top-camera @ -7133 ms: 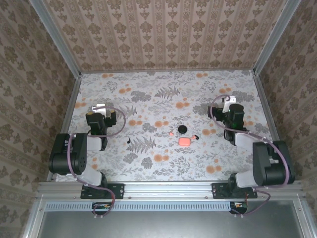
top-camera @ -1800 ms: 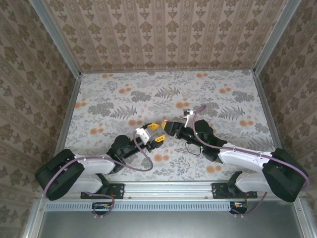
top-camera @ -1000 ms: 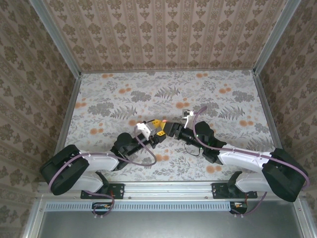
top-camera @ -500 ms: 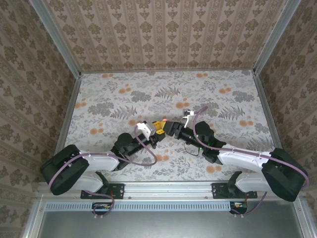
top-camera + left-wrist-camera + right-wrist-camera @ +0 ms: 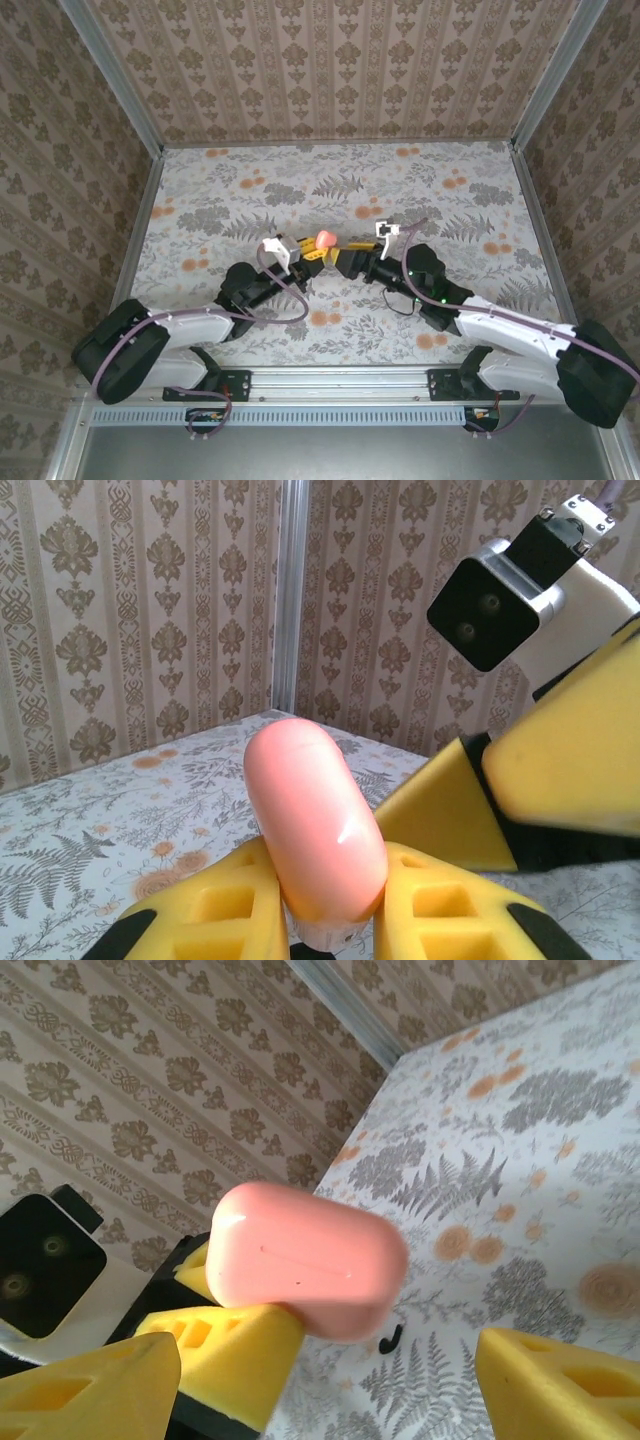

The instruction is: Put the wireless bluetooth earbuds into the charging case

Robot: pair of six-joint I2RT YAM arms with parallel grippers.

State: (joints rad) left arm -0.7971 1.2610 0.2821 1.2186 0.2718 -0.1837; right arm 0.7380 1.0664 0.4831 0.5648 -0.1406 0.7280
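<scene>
Left gripper – clamped on charging case, held up off table, near table centre. Left wrist view: case stands on end between yellow fingers, top leaning toward 11 o'clock. Right gripper close at 3 o'clock of case – jaws spread wide, nothing gripped. Right wrist view: one black earbud lying on table, at 4 o'clock of case.
</scene>
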